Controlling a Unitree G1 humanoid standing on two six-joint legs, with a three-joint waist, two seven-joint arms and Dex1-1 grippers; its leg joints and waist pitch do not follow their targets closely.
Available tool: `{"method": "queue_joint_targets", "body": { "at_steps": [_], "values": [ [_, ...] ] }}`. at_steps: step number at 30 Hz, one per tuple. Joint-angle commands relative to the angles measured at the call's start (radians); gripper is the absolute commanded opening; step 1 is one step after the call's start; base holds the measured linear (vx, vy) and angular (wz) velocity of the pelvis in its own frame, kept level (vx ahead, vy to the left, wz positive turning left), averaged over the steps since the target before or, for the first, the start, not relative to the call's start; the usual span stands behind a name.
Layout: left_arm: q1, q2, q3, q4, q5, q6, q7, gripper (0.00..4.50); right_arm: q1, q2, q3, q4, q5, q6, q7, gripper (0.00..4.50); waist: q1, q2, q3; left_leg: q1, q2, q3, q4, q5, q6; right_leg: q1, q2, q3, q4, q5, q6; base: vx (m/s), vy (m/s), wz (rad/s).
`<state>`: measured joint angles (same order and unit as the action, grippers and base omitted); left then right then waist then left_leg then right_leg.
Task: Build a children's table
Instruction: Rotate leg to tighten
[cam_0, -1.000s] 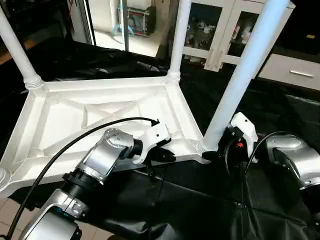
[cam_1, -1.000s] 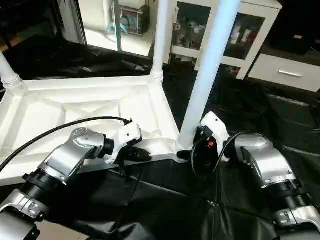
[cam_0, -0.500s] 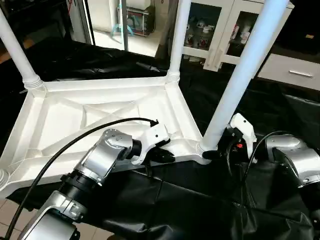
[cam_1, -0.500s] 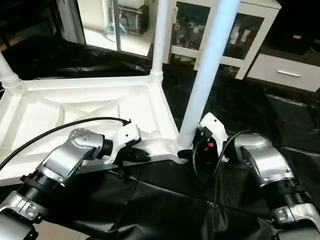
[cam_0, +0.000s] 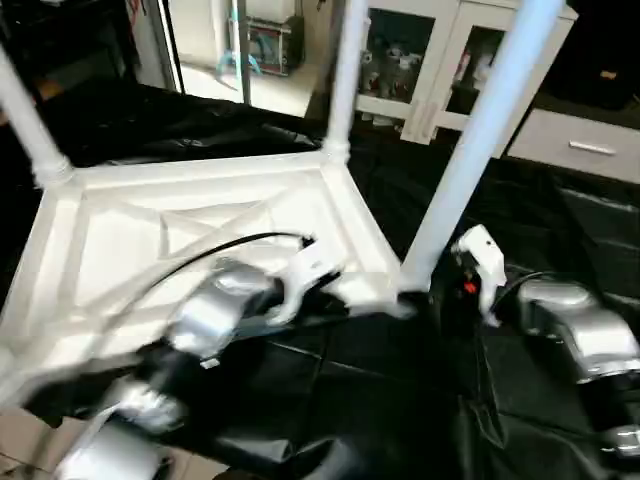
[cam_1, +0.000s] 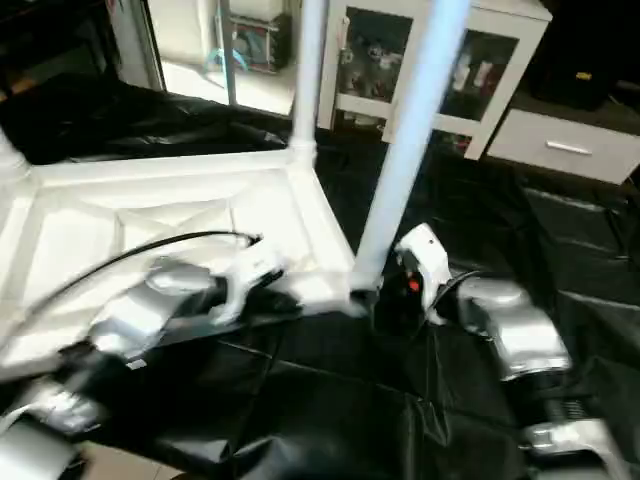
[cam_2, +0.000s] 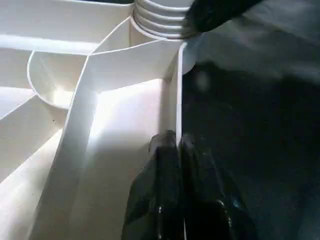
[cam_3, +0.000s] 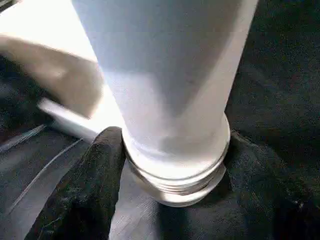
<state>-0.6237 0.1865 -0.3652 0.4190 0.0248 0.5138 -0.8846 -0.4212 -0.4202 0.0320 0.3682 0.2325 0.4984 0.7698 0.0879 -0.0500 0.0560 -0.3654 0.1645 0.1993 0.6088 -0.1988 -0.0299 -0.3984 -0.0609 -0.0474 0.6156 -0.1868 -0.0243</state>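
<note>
Your work sits on a bench covered with a crinkly black plastic sheet (cam_0: 540, 230). Far behind it stands a white cabinet with glass doors (cam_0: 440, 55), and to its right a white drawer with a metal handle (cam_0: 590, 145). On the far left you can see a bright doorway with a pale floor (cam_0: 240, 75).

The white plastic children's table (cam_0: 150, 240) lies upside down on the black sheet, on the left and middle of the bench. Its ribbed underside with the X shape faces up. Long white tube legs stick up from its corners: one at the far left (cam_0: 25, 120), one at the far middle (cam_0: 345, 75), and one at the near right corner (cam_0: 480, 145).

Your left claw (cam_2: 177, 150) is pinched shut on the thin near rim of the table top, close to the near right corner. Your right claw (cam_3: 172, 145) is wrapped around the bottom of the near right leg, right where its ringed end goes into the round socket. One black finger (cam_3: 95, 180) touches the leg on each side, so it is gripping the leg.

Since a second ago the whole view has swung, so your camera moved. Your right claw has closed in on the leg. The left claw has stayed pinched on the rim.
</note>
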Motion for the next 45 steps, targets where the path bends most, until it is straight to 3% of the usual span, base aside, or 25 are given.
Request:
{"method": "queue_joint_targets", "body": {
  "at_steps": [1,3,5,6,7,10,14,18,20,21,23,24,26,30,34,35,38,41,45],
  "values": [
    [-0.024,-0.034,0.018,0.044,0.012,0.025,0.092,0.0,0.009,0.031,-0.001,-0.015,0.007,0.032,-0.06,2.74,0.002,-0.009,-0.062,0.022,0.072,-0.036,-0.073,-0.164,0.013,0.043,-0.099,0.046,-0.084,-0.26,-0.204,0.0,0.0,0.0],
    [-0.07,-0.092,0.039,0.103,0.016,0.018,0.173,0.0,0.012,0.135,-0.037,-0.032,-0.016,0.061,-0.237,2.74,0.0,-0.002,-0.06,0.02,0.068,-0.035,-0.076,-0.171,0.01,0.037,-0.097,0.049,-0.088,-0.269,-0.189,0.0,0.0,0.0],
    [-0.099,-0.128,0.043,0.141,0.029,0.002,0.227,0.0,0.009,0.211,-0.061,-0.038,-0.043,0.077,-0.376,2.74,-0.002,-0.003,-0.062,0.022,0.068,-0.038,-0.079,-0.174,-0.011,0.033,-0.096,0.048,-0.088,-0.273,-0.18,0.0,0.0,0.0],
    [-0.115,-0.148,0.045,0.161,0.036,-0.008,0.257,0.0,0.007,0.252,-0.063,-0.037,-0.072,0.067,-0.457,2.74,-0.001,-0.003,-0.063,0.022,0.068,-0.04,-0.08,-0.178,-0.017,0.038,-0.098,0.046,-0.088,-0.28,-0.175,0.0,0.0,0.0],
    [-0.125,-0.162,0.046,0.176,0.041,-0.014,0.274,0.0,0.005,0.276,-0.063,-0.038,-0.089,0.061,-0.507,2.74,0.0,-0.001,-0.064,0.026,0.067,-0.037,-0.08,-0.177,-0.022,0.031,-0.097,0.048,-0.09,-0.272,-0.171,0.0,0.0,0.0],
    [-0.15,-0.196,0.058,0.199,0.037,-0.017,0.304,0.0,0.018,0.339,-0.017,-0.061,-0.115,0.068,-0.56,2.74,0.003,0.003,-0.063,0.025,0.068,-0.037,-0.082,-0.189,-0.022,0.033,-0.097,0.05,-0.089,-0.249,-0.167,0.0,0.0,0.0],
    [-0.152,-0.192,0.06,0.205,0.036,-0.02,0.31,0.0,0.022,0.347,0.0,-0.076,-0.131,0.06,-0.572,2.73,0.004,0.005,-0.064,0.021,0.068,-0.038,-0.085,-0.18,-0.015,0.04,-0.099,0.051,-0.085,-0.205,-0.165,0.0,0.0,0.0],
    [-0.157,-0.18,0.067,0.234,0.042,-0.035,0.309,0.0,0.022,0.358,-0.024,-0.097,-0.136,0.058,-0.597,2.72,0.003,0.006,-0.06,0.022,0.067,-0.039,-0.087,-0.203,-0.018,0.036,-0.099,0.051,-0.092,-0.253,-0.153,0.0,0.0,0.0],
    [-0.158,-0.179,0.069,0.239,0.045,-0.038,0.309,0.0,0.022,0.359,-0.023,-0.106,-0.124,0.056,-0.582,2.72,-0.003,0.008,-0.061,0.017,0.069,-0.043,-0.091,-0.218,-0.022,0.041,-0.099,0.05,-0.091,-0.262,-0.146,0.0,0.0,0.0],
    [-0.157,-0.179,0.069,0.239,0.045,-0.037,0.308,0.0,0.022,0.359,-0.022,-0.108,-0.123,0.057,-0.58,3.06,-0.005,0.006,-0.061,0.015,0.069,-0.044,-0.091,-0.219,-0.021,0.042,-0.1,0.05,-0.091,-0.258,-0.145,0.0,0.0,0.0],
    [-0.155,-0.174,0.069,0.237,0.046,-0.037,0.303,0.0,0.024,0.355,-0.022,-0.126,-0.12,0.058,-0.568,3.16,-0.012,0.008,-0.065,0.013,0.069,-0.045,-0.088,-0.186,-0.009,0.044,-0.102,0.05,-0.087,-0.207,-0.161,0.0,0.0,0.0],
    [-0.151,-0.169,0.067,0.234,0.047,-0.036,0.296,0.0,0.026,0.349,-0.026,-0.141,-0.123,0.056,-0.567,3.03,-0.013,0.006,-0.066,0.014,0.069,-0.042,-0.086,-0.173,-0.005,0.042,-0.101,0.052,-0.086,-0.185,-0.168,0.0,0.0,0.0],
    [-0.147,-0.163,0.063,0.231,0.048,-0.039,0.286,0.0,0.028,0.34,-0.031,-0.157,-0.119,0.059,-0.557,3.5,-0.011,0.006,-0.067,0.013,0.067,-0.038,-0.082,-0.131,0.01,0.045,-0.098,0.052,-0.078,-0.117,-0.187,0.0,0.0,0.0],
    [-0.107,-0.12,0.045,0.186,0.039,-0.043,0.21,0.0,0.049,0.271,-0.071,-0.227,-0.109,0.102,-0.526,3.78,-0.004,0.006,-0.066,0.014,0.07,-0.036,-0.081,-0.096,0.035,0.049,-0.097,0.052,-0.07,-0.061,-0.208,0.0,0.0,0.0],
    [-0.044,-0.045,-0.001,0.112,0.028,-0.099,0.07,0.0,0.079,0.152,-0.09,-0.271,-0.089,0.162,-0.436,4.01,0.002,0.006,-0.06,0.018,0.071,-0.034,-0.084,-0.14,0.019,0.045,-0.098,0.054,-0.081,-0.155,-0.191,0.0,0.0,0.0],
    [-0.019,-0.017,-0.008,0.083,0.02,-0.105,0.027,0.0,0.095,0.096,-0.076,-0.293,-0.071,0.18,-0.361,4.21,-0.001,0.007,-0.056,0.015,0.072,-0.037,-0.088,-0.184,0.011,0.044,-0.1,0.054,-0.087,-0.217,-0.177,0.0,0.0,0.0],
    [0.011,0.017,-0.013,0.053,0.01,-0.109,-0.016,0.0,0.128,0.021,-0.045,-0.333,-0.035,0.195,-0.236,4.42,0.001,0.008,-0.054,0.02,0.076,-0.038,-0.089,-0.217,0.002,0.042,-0.1,0.054,-0.093,-0.271,-0.16,0.0,0.0,0.0],
    [0.035,0.049,-0.021,0.014,-0.018,-0.129,-0.093,0.0,0.145,-0.033,-0.031,-0.348,0.011,0.165,-0.11,4.47,-0.001,0.007,-0.054,0.016,0.073,-0.04,-0.088,-0.227,0.004,0.04,-0.102,0.053,-0.096,-0.311,-0.153,0.0,0.0,0.0],
    [0.079,0.111,-0.054,-0.096,-0.081,-0.166,-0.264,0.0,0.168,-0.122,0.003,-0.385,0.098,0.135,0.125,4.47,-0.001,0.009,-0.057,0.016,0.076,-0.038,-0.085,-0.211,0.02,0.04,-0.101,0.054,-0.091,-0.278,-0.168,0.0,0.0,0.0]
  ]
}}
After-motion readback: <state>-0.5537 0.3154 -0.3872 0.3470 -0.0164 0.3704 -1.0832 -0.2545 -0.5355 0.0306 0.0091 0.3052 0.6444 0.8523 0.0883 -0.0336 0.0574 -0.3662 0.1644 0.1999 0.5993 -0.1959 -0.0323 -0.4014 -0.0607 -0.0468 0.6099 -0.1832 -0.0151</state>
